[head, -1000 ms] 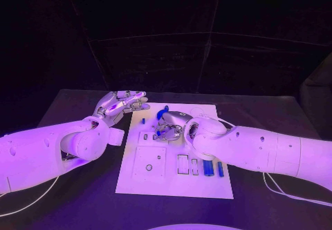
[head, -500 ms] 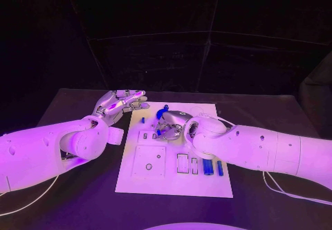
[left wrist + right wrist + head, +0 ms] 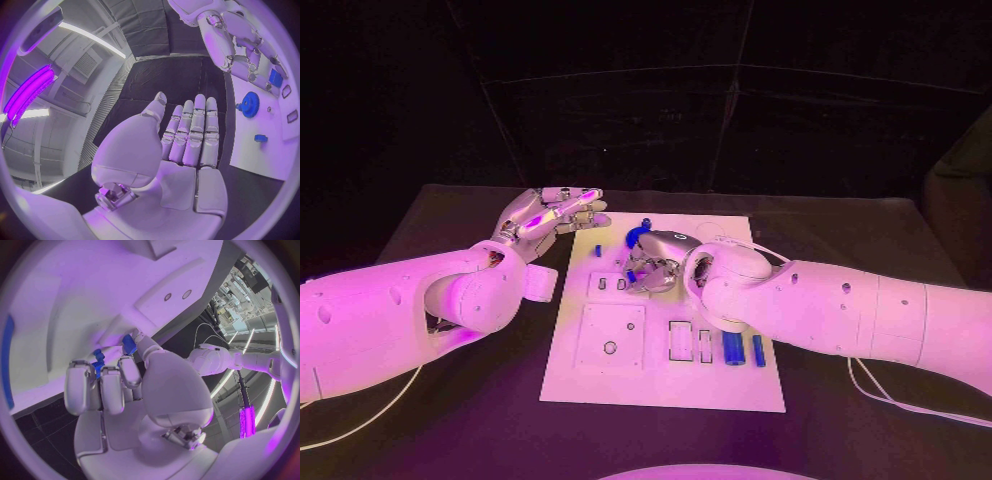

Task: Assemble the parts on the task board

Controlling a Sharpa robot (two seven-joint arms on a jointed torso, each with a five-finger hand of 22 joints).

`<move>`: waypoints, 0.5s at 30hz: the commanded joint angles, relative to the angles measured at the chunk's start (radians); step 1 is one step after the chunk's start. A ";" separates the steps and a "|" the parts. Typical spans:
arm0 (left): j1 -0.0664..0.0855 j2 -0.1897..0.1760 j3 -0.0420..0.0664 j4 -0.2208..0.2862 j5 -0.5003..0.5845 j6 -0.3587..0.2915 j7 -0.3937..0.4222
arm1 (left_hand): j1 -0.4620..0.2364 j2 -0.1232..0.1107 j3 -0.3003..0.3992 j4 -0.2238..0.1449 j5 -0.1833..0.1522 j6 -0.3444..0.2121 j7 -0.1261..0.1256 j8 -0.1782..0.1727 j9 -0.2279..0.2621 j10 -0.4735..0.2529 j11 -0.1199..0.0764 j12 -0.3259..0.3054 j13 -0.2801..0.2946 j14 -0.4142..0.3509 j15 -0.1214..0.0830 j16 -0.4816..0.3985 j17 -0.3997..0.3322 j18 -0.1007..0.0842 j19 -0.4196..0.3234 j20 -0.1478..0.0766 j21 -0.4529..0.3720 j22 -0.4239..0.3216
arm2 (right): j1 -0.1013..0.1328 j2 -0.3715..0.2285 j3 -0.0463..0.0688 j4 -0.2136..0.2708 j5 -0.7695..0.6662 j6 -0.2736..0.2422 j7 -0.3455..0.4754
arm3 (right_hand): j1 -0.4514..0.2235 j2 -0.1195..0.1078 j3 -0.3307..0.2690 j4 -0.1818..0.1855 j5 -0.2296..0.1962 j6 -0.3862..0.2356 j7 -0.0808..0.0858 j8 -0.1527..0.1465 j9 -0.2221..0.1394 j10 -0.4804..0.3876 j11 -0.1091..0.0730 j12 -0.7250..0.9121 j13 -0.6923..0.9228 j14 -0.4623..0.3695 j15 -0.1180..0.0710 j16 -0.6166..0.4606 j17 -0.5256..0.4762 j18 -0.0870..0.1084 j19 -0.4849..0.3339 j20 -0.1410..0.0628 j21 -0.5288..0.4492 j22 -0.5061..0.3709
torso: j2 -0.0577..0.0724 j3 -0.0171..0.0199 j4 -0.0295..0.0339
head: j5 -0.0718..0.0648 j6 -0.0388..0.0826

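right hand [image 3: 655,265] pinches blue part [image 3: 129,344] | over task board [image 3: 661,385]

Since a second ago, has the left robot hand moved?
No. The left robot hand stays beside the task board's far left corner, open.

a lab: black curtains [image 3: 646,110], black table [image 3: 459,215], ceiling strip lights [image 3: 94,39]

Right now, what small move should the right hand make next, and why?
Probably ease the right hand straight down. Its fingers hold a small blue part close above the board, with another blue piece beyond the fingers. The left hand is open off the board's edge, so it won't interfere.
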 commanded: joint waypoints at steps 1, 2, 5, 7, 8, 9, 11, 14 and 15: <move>0.001 0.001 0.001 0.001 0.000 0.013 0.004 | -0.004 0.007 0.000 -0.005 -0.001 0.006 0.002 -0.007 -0.001 0.005 0.000 -0.006 -0.001 0.008 0.002 -0.004 0.001 0.008 0.005 0.001 -0.004 -0.002 | -0.003 -0.001 -0.004 -0.003 -0.006 0.014 -0.016 | -0.004 -0.009 -0.013 0.001 -0.012 -0.013 0.001 -0.007 0.000 -0.008 0.004 -0.008 -0.003 0.062 0.007 -0.008 0.053 -0.011 0.000 0.006 -0.004 -0.003 | 0.000 0.0001 0.0003 | 0.001 0.000; 0.001 0.001 0.001 0.001 0.000 0.014 0.004 | -0.004 0.007 0.000 -0.005 -0.001 0.006 0.002 -0.007 -0.001 0.005 0.000 -0.006 -0.001 0.008 0.002 -0.004 0.001 0.008 0.005 0.001 -0.004 -0.002 | -0.003 0.000 -0.004 -0.003 -0.006 0.012 -0.016 | -0.007 -0.011 -0.018 0.003 -0.019 -0.021 0.002 -0.009 -0.001 -0.013 0.004 -0.016 -0.010 0.061 0.008 -0.010 0.050 -0.010 -0.003 0.007 -0.006 -0.007 | 0.000 -0.0001 0.0003 | 0.001 -0.001; 0.001 0.001 0.001 0.001 0.000 0.014 0.004 | -0.005 0.008 0.000 -0.006 -0.001 0.006 0.002 -0.007 -0.001 0.004 0.000 -0.007 -0.001 0.009 0.002 -0.005 0.001 0.008 0.006 0.001 -0.004 -0.002 | -0.003 0.000 -0.004 -0.003 -0.006 0.001 -0.014 | -0.015 -0.019 -0.035 0.010 -0.030 -0.042 0.005 -0.010 -0.001 -0.025 0.008 -0.037 -0.029 0.059 0.010 -0.014 0.043 -0.009 -0.008 0.009 -0.010 -0.014 | 0.000 -0.0001 0.0003 | 0.001 -0.001; 0.001 0.001 0.001 0.000 0.000 0.014 0.004 | -0.005 0.008 0.000 -0.006 -0.001 0.006 0.002 -0.007 -0.001 0.004 0.000 -0.007 -0.001 0.009 0.002 -0.005 0.001 0.008 0.006 0.001 -0.004 -0.002 | -0.003 0.000 -0.004 -0.003 -0.005 -0.004 -0.012 | -0.019 -0.022 -0.047 0.015 -0.037 -0.054 0.007 -0.009 -0.001 -0.030 0.010 -0.046 -0.036 0.059 0.012 -0.016 0.042 -0.009 -0.009 0.010 -0.011 -0.017 | 0.000 0.0000 0.0003 | 0.001 -0.001; 0.001 0.001 0.001 0.000 0.000 0.014 0.003 | -0.005 0.008 0.000 -0.006 -0.001 0.006 0.002 -0.007 -0.001 0.004 0.000 -0.007 -0.001 0.009 0.002 -0.005 0.001 0.008 0.006 0.001 -0.004 -0.002 | -0.003 0.000 -0.004 -0.003 -0.003 -0.012 -0.010 | -0.021 -0.024 -0.053 0.018 -0.041 -0.061 0.008 -0.010 -0.001 -0.032 0.011 -0.050 -0.040 0.058 0.013 -0.017 0.040 -0.008 -0.010 0.011 -0.012 -0.018 | 0.000 0.0000 0.0003 | 0.001 -0.001; 0.001 0.001 0.001 0.000 0.000 0.014 0.003 | -0.005 0.008 0.000 -0.006 -0.001 0.006 0.002 -0.007 -0.001 0.004 0.000 -0.007 -0.001 0.009 0.002 -0.005 0.001 0.008 0.006 0.001 -0.004 -0.002 | -0.003 0.000 -0.004 -0.003 -0.001 -0.022 -0.008 | -0.023 -0.025 -0.061 0.021 -0.044 -0.068 0.010 -0.010 -0.001 -0.033 0.012 -0.052 -0.042 0.058 0.014 -0.018 0.039 -0.008 -0.011 0.012 -0.013 -0.019 | 0.000 0.0000 0.0003 | 0.001 -0.001; 0.001 0.001 0.001 0.000 0.000 0.015 0.003 | -0.005 0.008 0.000 -0.006 -0.001 0.006 0.002 -0.007 -0.001 0.004 0.000 -0.007 -0.001 0.009 0.002 -0.005 0.001 0.008 0.006 0.001 -0.004 -0.002 | -0.003 -0.001 -0.004 -0.002 0.003 -0.044 -0.001 | -0.027 -0.029 -0.076 0.028 -0.047 -0.083 0.012 -0.010 -0.001 -0.035 0.015 -0.055 -0.045 0.058 0.016 -0.019 0.038 -0.008 -0.011 0.014 -0.014 -0.020 | 0.000 -0.0002 0.0004 | 0.000 -0.001; 0.001 0.001 0.001 0.000 0.000 0.015 0.003 | -0.005 0.008 0.000 -0.006 -0.001 0.006 0.002 -0.008 -0.001 0.004 0.001 -0.008 -0.001 0.009 0.002 -0.005 0.001 0.008 0.006 0.001 -0.004 -0.002 | -0.003 -0.002 -0.004 0.000 0.009 -0.086 0.013 | -0.028 -0.031 -0.091 0.035 -0.047 -0.099 0.016 -0.011 -0.001 -0.035 0.018 -0.054 -0.045 0.058 0.019 -0.020 0.038 -0.008 -0.011 0.016 -0.014 -0.020 | -0.001 -0.0002 0.0005 | 0.000 -0.001; 0.001 0.001 0.001 -0.001 0.000 0.015 0.003 | -0.005 0.008 0.000 -0.006 -0.001 0.006 0.002 -0.008 -0.001 0.004 0.001 -0.008 -0.001 0.009 0.002 -0.005 0.001 0.008 0.006 0.001 -0.004 -0.002 | -0.003 -0.002 -0.004 0.001 0.011 -0.101 0.020 | -0.028 -0.032 -0.096 0.037 -0.047 -0.104 0.017 -0.010 -0.001 -0.035 0.019 -0.055 -0.046 0.058 0.019 -0.020 0.038 -0.008 -0.011 0.017 -0.014 -0.020 | -0.001 0.0000 0.0006 | 0.000 -0.001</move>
